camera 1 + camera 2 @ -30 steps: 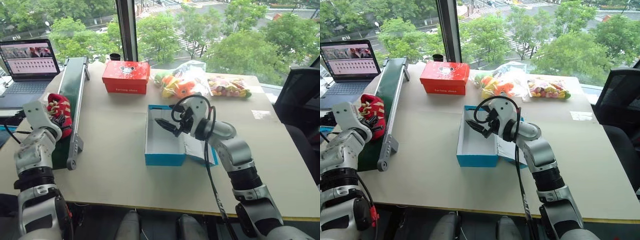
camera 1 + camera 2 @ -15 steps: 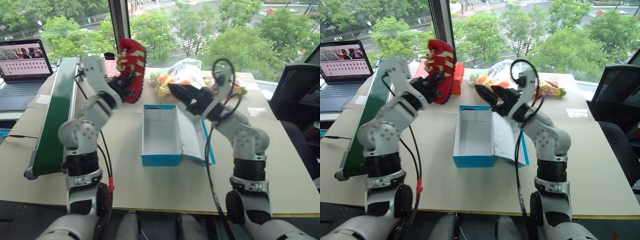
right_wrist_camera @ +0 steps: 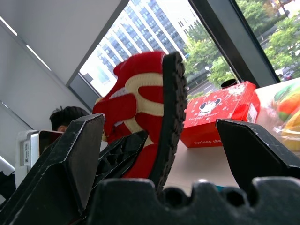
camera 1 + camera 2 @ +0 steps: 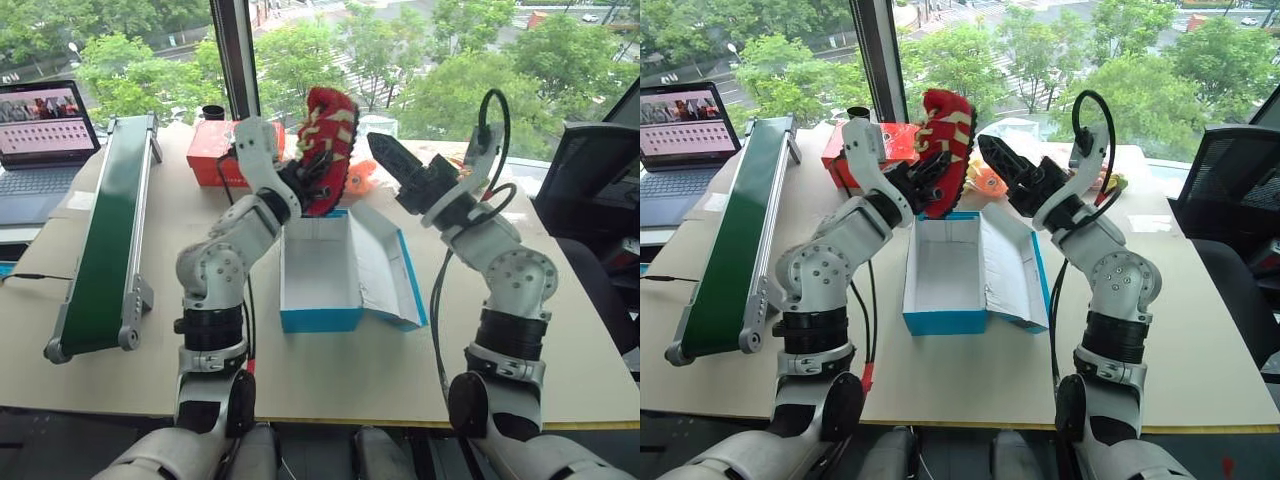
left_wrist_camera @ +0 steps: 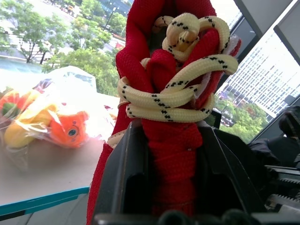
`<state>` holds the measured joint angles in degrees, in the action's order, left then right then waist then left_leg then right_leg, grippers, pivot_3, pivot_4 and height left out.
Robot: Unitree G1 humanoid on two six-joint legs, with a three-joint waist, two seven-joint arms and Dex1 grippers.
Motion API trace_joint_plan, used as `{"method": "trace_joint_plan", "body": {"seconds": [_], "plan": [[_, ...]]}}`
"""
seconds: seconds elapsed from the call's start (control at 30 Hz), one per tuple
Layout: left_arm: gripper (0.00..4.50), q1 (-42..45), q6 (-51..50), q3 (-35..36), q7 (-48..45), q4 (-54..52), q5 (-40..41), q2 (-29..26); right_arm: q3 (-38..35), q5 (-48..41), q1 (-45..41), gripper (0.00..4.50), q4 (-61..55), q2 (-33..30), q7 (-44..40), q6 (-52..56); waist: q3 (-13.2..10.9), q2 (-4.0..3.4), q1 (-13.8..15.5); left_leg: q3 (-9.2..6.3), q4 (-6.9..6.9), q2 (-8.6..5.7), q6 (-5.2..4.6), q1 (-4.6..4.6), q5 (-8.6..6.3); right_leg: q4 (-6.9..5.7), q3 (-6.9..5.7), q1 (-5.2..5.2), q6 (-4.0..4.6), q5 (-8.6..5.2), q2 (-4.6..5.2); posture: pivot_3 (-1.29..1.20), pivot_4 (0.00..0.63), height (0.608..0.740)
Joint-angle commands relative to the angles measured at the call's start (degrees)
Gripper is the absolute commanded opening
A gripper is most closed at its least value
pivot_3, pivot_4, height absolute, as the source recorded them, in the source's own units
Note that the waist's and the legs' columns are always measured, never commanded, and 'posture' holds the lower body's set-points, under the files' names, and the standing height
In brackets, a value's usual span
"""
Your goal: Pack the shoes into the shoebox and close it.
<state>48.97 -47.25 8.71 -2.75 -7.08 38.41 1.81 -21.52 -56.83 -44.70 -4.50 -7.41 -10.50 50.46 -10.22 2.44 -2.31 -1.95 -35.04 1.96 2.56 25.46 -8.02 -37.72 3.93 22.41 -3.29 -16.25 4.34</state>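
Shoebox (image 4: pixel 320 275) of bright blue card sits open on the counter (image 4: pixel 250 350), its white inside bare and its hinged lid (image 4: pixel 385 265) folded out flat toward the robot's right. Above the far end of the box, the left gripper (image 4: pixel 303 180) is clamped on one red shoe (image 4: pixel 325 150), held up in the air with its heel pointing upward and its dark sole facing the right arm. In the left wrist view the two black fingers (image 5: pixel 126 173) press against both sides of the shoe's red tongue, just under the knot of cream laces (image 5: pixel 178 70).

The right gripper (image 4: pixel 385 152) hovers just beside the raised shoe, its jaws spread wide with nothing between them; in the right wrist view the sole edge of the shoe stands between the two parted fingers (image 3: pixel 70 159) but apart from them.

Farther back on the counter lies a red shoebox (image 4: pixel 215 155), partly behind the left arm, and clear bags of colourful toys (image 4: pixel 990 180) rest near the window. A long green conveyor (image 4: pixel 105 230) runs along the robot's left side, with an open laptop (image 4: pixel 40 125) beyond it. A black office chair (image 4: pixel 590 170) stands at the right edge.
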Motion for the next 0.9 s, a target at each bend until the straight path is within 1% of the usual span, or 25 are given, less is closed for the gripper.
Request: {"method": "trace_joint_plan", "body": {"seconds": [0.03,0.1,0.2,0.37,0.5,0.57,0.6,0.67,0.73,0.8,0.83,0.87,0.9], "plan": [[0.98,0.8,-1.1,-2.4,-0.2,-4.8,1.5,1.2,0.4,-2.9,-0.7,4.5,-3.3,-0.2,0.9,0.1,0.0,-0.01,0.0,0.0,0.0,0.0,0.0,0.0,0.0,0.01,0.0,0.0,0.0,0.0,0.0,0.0,0.15,0.739],[0.98,0.6,-1.5,-2.3,0.0,-5.4,1.7,1.4,0.8,-3.1,-0.6,4.5,-3.3,-0.4,1.2,0.0,0.0,-0.01,-0.1,0.0,0.01,0.0,0.0,0.01,0.0,0.03,0.0,0.0,0.0,0.0,0.0,0.0,0.15,0.739],[0.93,0.5,-2.0,-2.1,0.4,-6.1,2.0,1.8,1.0,-3.3,-0.6,3.79,-3.1,-0.3,1.8,-0.4,0.0,-0.02,-0.1,0.0,0.01,0.01,0.0,0.01,0.0,0.05,0.0,0.0,0.0,0.0,-0.01,0.0,0.15,0.739],[0.93,0.6,-2.3,-1.7,1.0,-6.3,2.4,1.7,0.4,-4.4,-1.4,2.08,-2.0,0.6,3.0,-1.7,0.0,-0.02,0.0,0.0,0.0,0.0,-0.01,0.03,0.0,0.07,0.0,0.0,0.0,0.0,-0.01,0.0,0.15,0.739],[0.93,0.5,-2.4,-1.8,1.3,-6.5,2.7,1.7,0.4,-5.0,-1.7,0.88,-1.7,0.8,3.4,-2.3,0.0,-0.02,0.0,0.0,0.01,0.01,-0.01,0.03,0.0,0.08,0.0,0.0,0.0,0.0,-0.01,0.0,0.15,0.739],[1.6,0.3,-2.3,-1.2,1.7,-6.4,3.2,2.1,0.4,-5.0,-2.0,0.55,-1.3,0.9,3.4,-2.6,0.0,-0.02,0.0,0.0,0.01,0.01,-0.01,0.03,0.0,0.08,0.0,0.0,0.0,0.0,-0.01,0.0,0.15,0.739],[1.73,0.2,-2.1,-0.7,1.8,-6.3,3.7,2.3,0.5,-4.8,-2.1,0.49,-1.2,0.9,3.3,-2.8,0.0,-0.02,0.0,0.0,0.01,0.0,-0.01,0.03,0.0,0.08,0.0,0.0,0.0,0.0,-0.01,0.0,0.15,0.739],[2.54,-0.1,-2.3,0.0,1.0,-6.7,4.7,1.8,0.7,-4.2,-2.2,0.43,-1.0,0.6,3.3,-3.0,0.0,-0.03,0.0,0.0,0.0,0.0,-0.01,0.03,0.0,0.08,0.0,0.0,0.0,0.0,-0.01,0.0,0.15,0.739],[3.33,-0.3,-2.7,0.0,-0.6,-7.2,4.4,-0.6,1.2,-3.1,-2.3,0.41,-1.0,-0.1,3.2,-3.2,0.0,-0.03,0.0,0.0,0.01,0.01,-0.01,0.03,0.0,0.09,0.0,0.0,0.0,0.0,-0.01,0.0,0.15,0.739],[3.95,-1.7,-3.6,2.2,-2.7,-7.6,3.4,-7.5,2.8,-0.1,-3.3,0.4,-1.2,-2.2,4.6,-2.5,0.0,-0.07,-0.3,0.0,0.03,0.01,-0.01,0.03,0.0,0.09,0.0,0.01,0.0,0.0,-0.02,0.0,0.15,0.739],[4.37,-2.6,-4.1,2.8,-4.2,-7.8,2.5,-11.6,3.4,1.0,-4.0,0.4,-1.2,-2.9,5.7,-2.0,-0.1,-0.15,-0.6,0.01,0.03,0.01,-0.01,0.02,0.0,0.08,0.01,0.03,0.0,0.0,-0.02,0.0,0.15,0.739],[4.48,-3.2,-4.4,2.9,-5.1,-7.9,2.0,-14.4,3.9,1.6,-4.5,0.4,-1.1,-3.5,6.5,-1.6,-0.1,-0.22,-0.8,0.04,0.05,0.02,-0.01,0.0,0.0,0.04,0.08,0.09,0.0,0.0,-0.04,0.0,0.15,0.739],[4.48,-4.3,-5.6,3.8,-6.4,-7.9,2.5,-17.8,4.9,2.5,-5.2,0.4,-1.3,-3.9,7.4,-0.9,-0.1,-0.25,-0.9,0.04,0.07,0.03,-0.01,-0.01,0.01,-0.01,0.1,0.13,0.0,0.0,-0.07,0.0,0.15,0.739]]}}
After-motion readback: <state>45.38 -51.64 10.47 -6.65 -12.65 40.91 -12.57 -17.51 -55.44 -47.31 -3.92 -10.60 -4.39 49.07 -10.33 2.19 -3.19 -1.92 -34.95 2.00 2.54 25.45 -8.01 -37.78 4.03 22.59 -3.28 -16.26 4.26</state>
